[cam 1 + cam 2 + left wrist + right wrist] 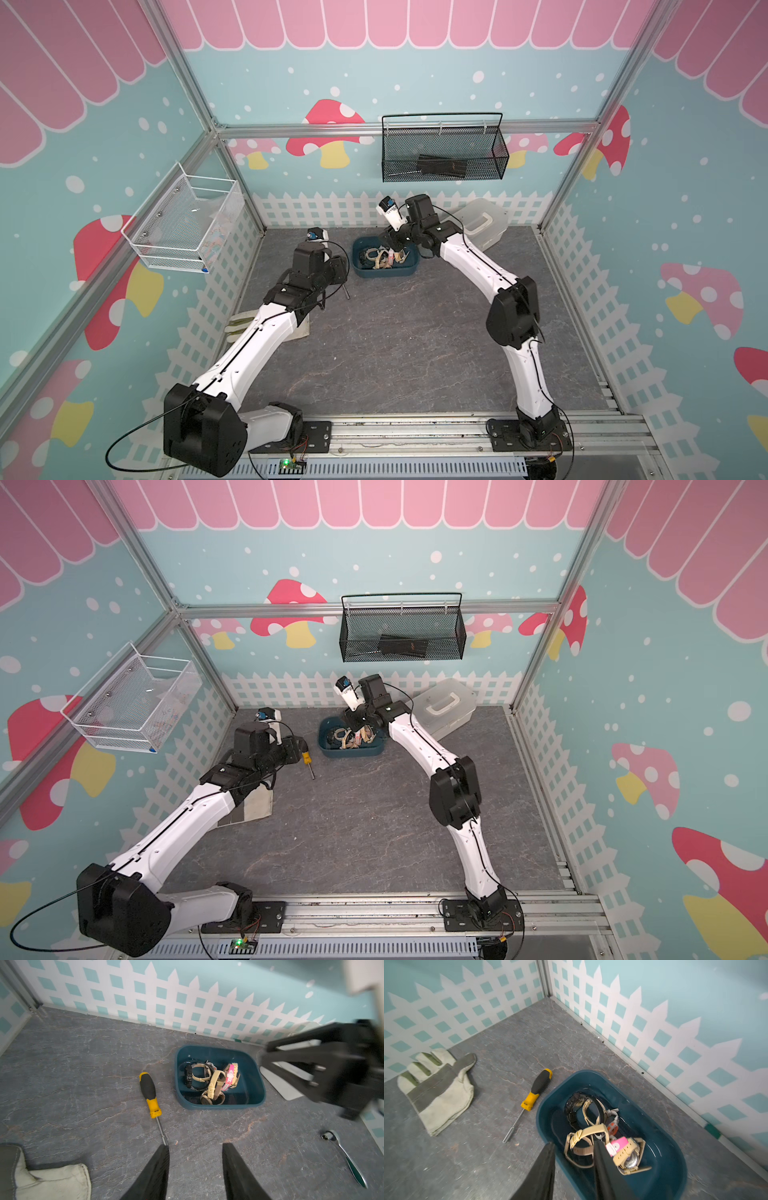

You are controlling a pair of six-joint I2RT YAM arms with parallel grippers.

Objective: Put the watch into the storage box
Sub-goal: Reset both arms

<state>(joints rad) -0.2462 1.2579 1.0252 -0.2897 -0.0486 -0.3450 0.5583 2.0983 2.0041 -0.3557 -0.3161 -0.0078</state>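
Several tangled watches (pixel 593 1136), count unclear

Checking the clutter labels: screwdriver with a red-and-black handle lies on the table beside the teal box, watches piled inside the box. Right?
One thing is off: the screwdriver has a yellow-and-black handle, not red-and-black, as the left wrist view shows. It does lie on the table beside the storage box, and the watches are piled inside.

storage box (pixel 660 1167) dark teal | watches (pixel 591 1136) tan, black, pink | screwdriver (pixel 533 1093) yellow-black handle | glove (pixel 436 1088) cream, grey-green | table (pixel 395 332) grey marbled | wall fence (pixel 654 1028) white lattice on teal
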